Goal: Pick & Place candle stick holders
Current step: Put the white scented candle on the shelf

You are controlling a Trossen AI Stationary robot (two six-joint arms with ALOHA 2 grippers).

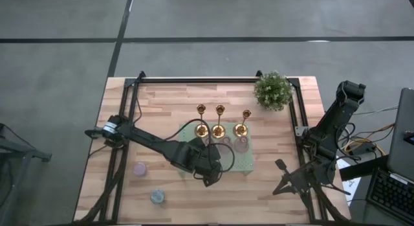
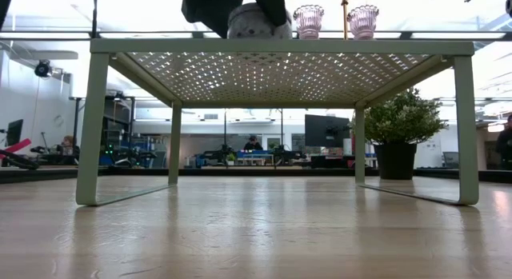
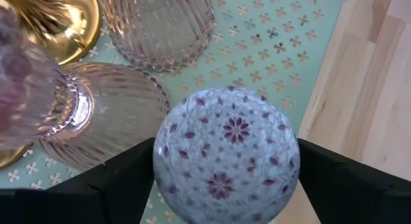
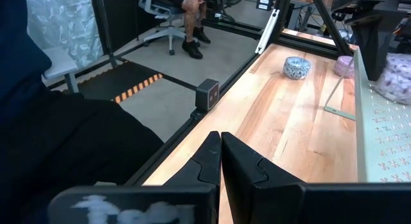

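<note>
Three gold candlesticks [image 1: 219, 122] stand in a row at the back of the green rack [image 1: 242, 164]. Two pink glass holders [image 2: 309, 20] sit just in front of them. Two more small holders [image 1: 140, 168] lie on the table [image 1: 168, 100] left of the rack. The left gripper [image 1: 210, 162] reaches low over the rack's front, fingers spread around a patterned white holder [image 3: 226, 155] resting there. The right gripper [image 4: 221, 161] is clenched, empty, right of the rack.

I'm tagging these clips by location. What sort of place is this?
Probably a robotics lab or workshop: a framed wooden table with two mounted arms, desks with monitors behind, and hazard-striped floor marking.
</note>
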